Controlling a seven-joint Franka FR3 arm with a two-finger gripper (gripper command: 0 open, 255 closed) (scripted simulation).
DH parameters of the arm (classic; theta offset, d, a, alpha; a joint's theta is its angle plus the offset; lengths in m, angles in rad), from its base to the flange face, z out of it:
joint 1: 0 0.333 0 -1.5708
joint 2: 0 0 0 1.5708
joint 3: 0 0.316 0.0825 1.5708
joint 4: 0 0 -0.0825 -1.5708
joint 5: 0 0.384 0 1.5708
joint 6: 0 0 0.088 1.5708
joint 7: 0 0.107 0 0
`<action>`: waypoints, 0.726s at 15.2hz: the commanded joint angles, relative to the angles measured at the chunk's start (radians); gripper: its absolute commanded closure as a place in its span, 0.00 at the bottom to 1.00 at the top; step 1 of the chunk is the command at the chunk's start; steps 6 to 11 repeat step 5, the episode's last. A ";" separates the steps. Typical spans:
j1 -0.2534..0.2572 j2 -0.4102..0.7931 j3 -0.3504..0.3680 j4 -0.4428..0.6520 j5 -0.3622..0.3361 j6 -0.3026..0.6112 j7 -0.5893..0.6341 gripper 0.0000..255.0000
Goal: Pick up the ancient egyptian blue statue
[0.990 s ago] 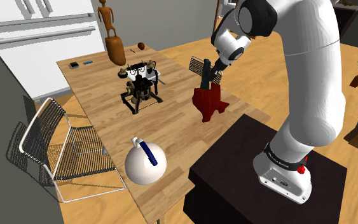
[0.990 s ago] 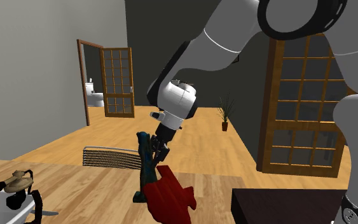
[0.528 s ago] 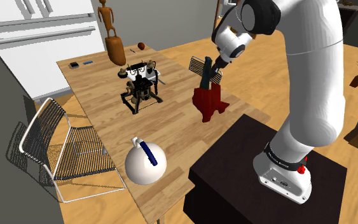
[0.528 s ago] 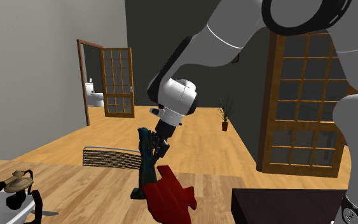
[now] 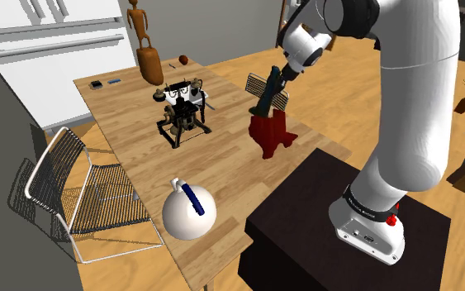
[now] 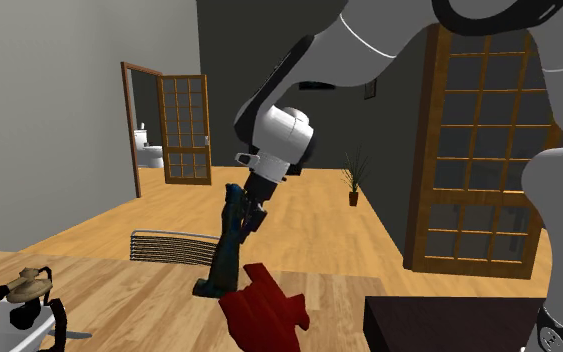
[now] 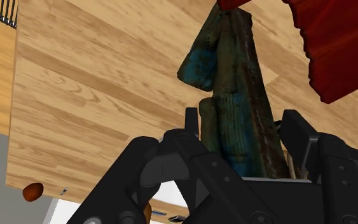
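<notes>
The statue (image 5: 264,102) is a slim dark blue-green figure with a worn surface. My gripper (image 5: 276,81) is shut on its upper part, above the far side of the wooden table (image 5: 139,157). In the second exterior view the statue (image 6: 224,252) hangs tilted from the gripper (image 6: 244,212), its base swung toward that view's left, just above the tabletop. A red flat-sided object (image 5: 272,136) stands right beside and below it. In the wrist view the statue (image 7: 231,89) runs out from between the black fingers (image 7: 298,130), with the red object (image 7: 336,44) next to its far end.
On the table stand a white round pot with a blue handle (image 5: 189,211), a black-and-white contraption (image 5: 182,112), a wooden figure (image 5: 144,45) and a small brown ball (image 5: 184,59). A wire chair (image 5: 82,190) stands at the table's left; another wire chair back (image 6: 174,247) lies beyond.
The gripper has risen with the statue in it. The statue has tilted, its base swinging off the table toward the second exterior view's left, away from the red object.
</notes>
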 commanded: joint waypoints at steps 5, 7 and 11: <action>0.022 -0.041 -0.028 0.000 -0.054 -0.014 0.047 1.00; 0.022 -0.041 -0.028 0.000 -0.054 -0.014 0.047 1.00; 0.022 -0.041 -0.028 0.000 -0.054 -0.014 0.047 1.00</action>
